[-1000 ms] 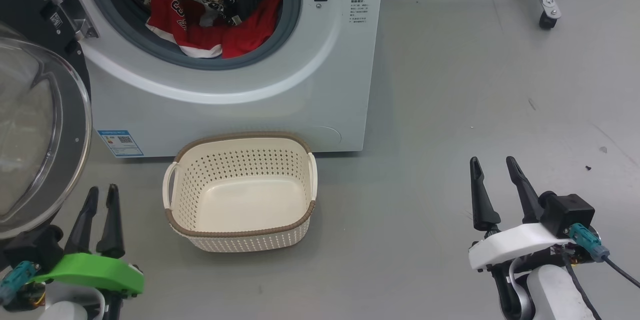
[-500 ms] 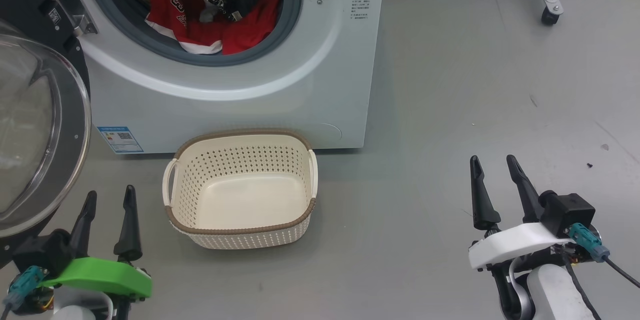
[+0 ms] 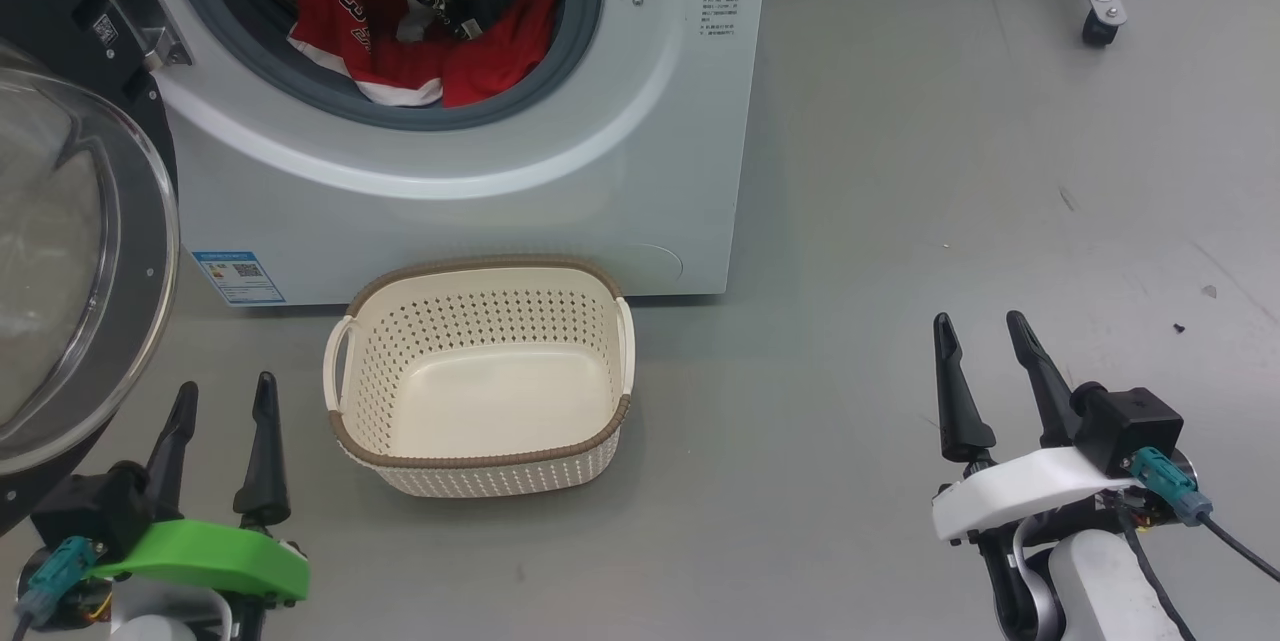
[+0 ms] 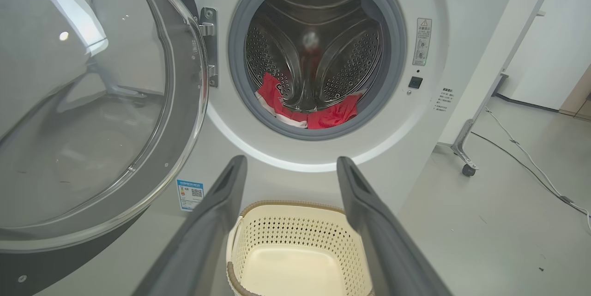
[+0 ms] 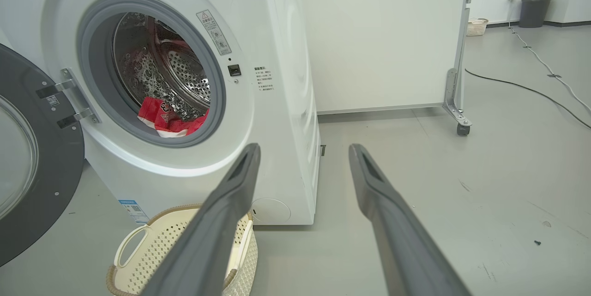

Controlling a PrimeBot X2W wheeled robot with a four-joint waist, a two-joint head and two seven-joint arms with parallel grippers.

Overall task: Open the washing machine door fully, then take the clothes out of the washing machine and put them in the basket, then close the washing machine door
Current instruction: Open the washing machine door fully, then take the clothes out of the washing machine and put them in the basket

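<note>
Two tools hang low over the floor, each spread wide and empty. The left tool (image 3: 226, 383) sits just right of the open washing machine door (image 3: 70, 251), and the right tool (image 3: 978, 318) is well off to the other side. The basket (image 3: 480, 263) stands just right of the left tool, below the washing machine (image 3: 640, 171) mouth, likely so garments need only a short drop. The clothes (image 3: 400, 71) lie ahead and above, at the drum's lip.
</note>
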